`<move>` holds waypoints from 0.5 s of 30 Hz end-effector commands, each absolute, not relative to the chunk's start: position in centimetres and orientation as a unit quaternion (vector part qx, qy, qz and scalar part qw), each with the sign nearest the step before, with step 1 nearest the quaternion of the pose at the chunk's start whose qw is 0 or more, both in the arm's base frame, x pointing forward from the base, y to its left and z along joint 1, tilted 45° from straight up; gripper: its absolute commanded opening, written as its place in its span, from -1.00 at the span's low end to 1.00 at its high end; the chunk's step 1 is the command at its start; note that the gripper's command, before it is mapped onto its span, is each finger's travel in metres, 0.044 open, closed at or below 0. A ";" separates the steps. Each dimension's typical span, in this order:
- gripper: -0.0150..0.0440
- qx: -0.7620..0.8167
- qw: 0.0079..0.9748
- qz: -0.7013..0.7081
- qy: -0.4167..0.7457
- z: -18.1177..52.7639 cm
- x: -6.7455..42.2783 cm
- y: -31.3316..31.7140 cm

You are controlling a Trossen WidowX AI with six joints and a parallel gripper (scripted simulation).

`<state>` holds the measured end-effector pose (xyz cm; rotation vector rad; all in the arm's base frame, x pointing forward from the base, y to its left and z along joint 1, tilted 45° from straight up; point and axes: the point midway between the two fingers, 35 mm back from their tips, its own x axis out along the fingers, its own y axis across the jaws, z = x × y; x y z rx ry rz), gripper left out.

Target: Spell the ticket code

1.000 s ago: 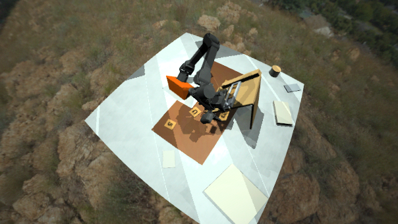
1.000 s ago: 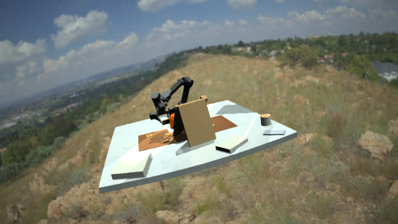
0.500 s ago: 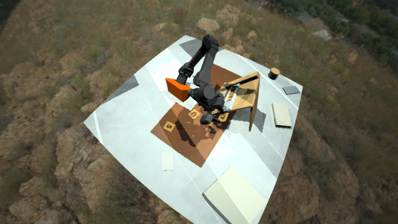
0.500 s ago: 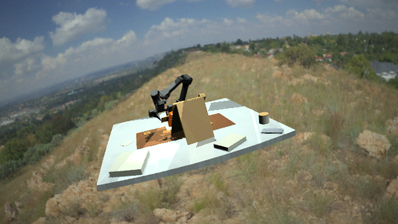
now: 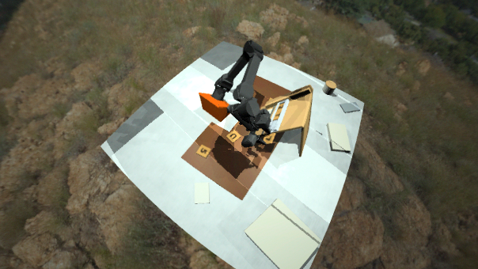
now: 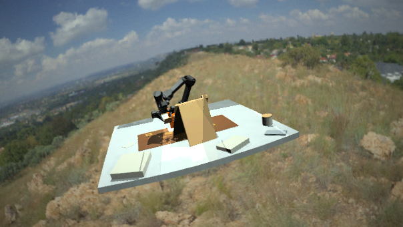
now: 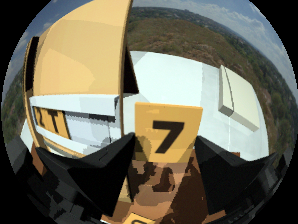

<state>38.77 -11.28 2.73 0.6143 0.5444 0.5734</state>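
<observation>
The claw [image 7: 156,163] is pinching the tile marked 7 [image 7: 166,132], gripped low so the printed face stands clear of the fingers and stays readable from the wrist. It holds the tile up off the brown mat [image 5: 221,166], just beside the lower end of the letter rail [image 5: 278,115], presumably because that is the open end where tiles have to enter. The rail runs along the sloped face of the tan board [image 5: 297,115], and it looks as if tiles already sit in it, with a T readable among them. Out on the mat wait the U tile and the 5 tile [image 5: 203,150], lying flat and apart, easy to pick. A pale card [image 5: 201,192], possibly the ticket, lies on the bench [image 5: 166,166] beyond the mat, its print unreadable.
</observation>
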 end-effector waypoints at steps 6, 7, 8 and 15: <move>-0.49 0.298 0.875 0.274 0.265 2.9 38.4 -10.7; -0.49 0.298 0.875 0.274 0.265 2.9 38.4 -10.6; -0.49 0.298 0.875 0.274 0.265 2.9 38.4 -10.6; -0.49 0.298 0.875 0.274 0.265 3.2 38.3 -10.4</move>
